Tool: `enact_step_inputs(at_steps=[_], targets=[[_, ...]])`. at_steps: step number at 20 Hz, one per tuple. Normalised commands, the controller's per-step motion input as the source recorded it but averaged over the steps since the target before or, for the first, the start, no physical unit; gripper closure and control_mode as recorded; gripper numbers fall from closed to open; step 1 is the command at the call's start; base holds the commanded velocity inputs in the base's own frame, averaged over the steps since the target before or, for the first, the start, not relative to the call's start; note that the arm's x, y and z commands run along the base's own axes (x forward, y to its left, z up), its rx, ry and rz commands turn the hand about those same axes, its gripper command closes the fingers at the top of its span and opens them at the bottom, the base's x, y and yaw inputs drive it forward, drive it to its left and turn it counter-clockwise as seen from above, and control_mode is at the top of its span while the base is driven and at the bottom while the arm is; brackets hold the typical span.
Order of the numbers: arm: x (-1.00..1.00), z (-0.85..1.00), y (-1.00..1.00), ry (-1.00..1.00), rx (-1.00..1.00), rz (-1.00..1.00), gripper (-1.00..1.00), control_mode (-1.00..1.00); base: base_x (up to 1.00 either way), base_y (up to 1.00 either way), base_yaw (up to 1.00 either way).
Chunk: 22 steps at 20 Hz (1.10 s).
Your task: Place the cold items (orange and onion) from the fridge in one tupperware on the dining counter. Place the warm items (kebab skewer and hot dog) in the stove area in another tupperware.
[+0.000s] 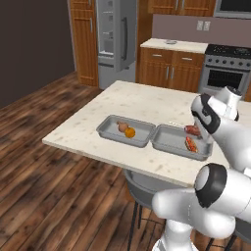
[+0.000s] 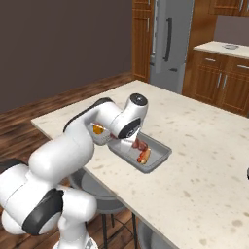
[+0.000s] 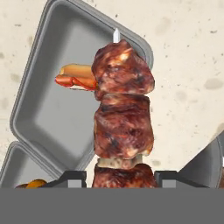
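My gripper [image 3: 122,177] is shut on the kebab skewer [image 3: 122,122], a stick of dark brown meat chunks that stands up the middle of the hand view. Behind it lies the hot dog [image 3: 76,78] inside a grey tupperware [image 3: 48,113]. From the right base view the kebab skewer [image 2: 140,145] sits low over that tupperware [image 2: 160,156], beside the hot dog [image 2: 144,155]; whether it touches the floor of the tupperware I cannot tell. The other tupperware [image 1: 110,128] holds the onion [image 1: 122,126] and the orange [image 1: 130,132].
Both tupperwares stand side by side near the front edge of the pale dining counter [image 1: 137,100]. A stool [image 1: 142,188] is tucked under that edge. The fridge [image 1: 115,39] and stove [image 1: 225,68] stand along the back wall.
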Motion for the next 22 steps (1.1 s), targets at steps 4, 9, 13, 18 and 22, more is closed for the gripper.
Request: enact_step_inputs(at_steps=[4,9,13,18,22], targets=[[0.39,-0.29,-0.15,0.00,-0.06,0.00,1.00,-1.00,0.00,0.00,0.00],[0.43,-0.46,-0.05,0.02,-0.11,0.00,1.00,-1.00,0.00,0.00,0.00],[0.58,-0.52,0.00,0.04,-0.10,0.00,1.00,-1.00,0.00,0.00,0.00],[0.62,-0.42,-0.11,0.05,-0.02,0.00,1.00,-1.00,0.00,0.00,0.00],[0.47,-0.41,-0.46,0.10,0.00,0.00,1.00,-1.00,0.00,0.00,0.00]])
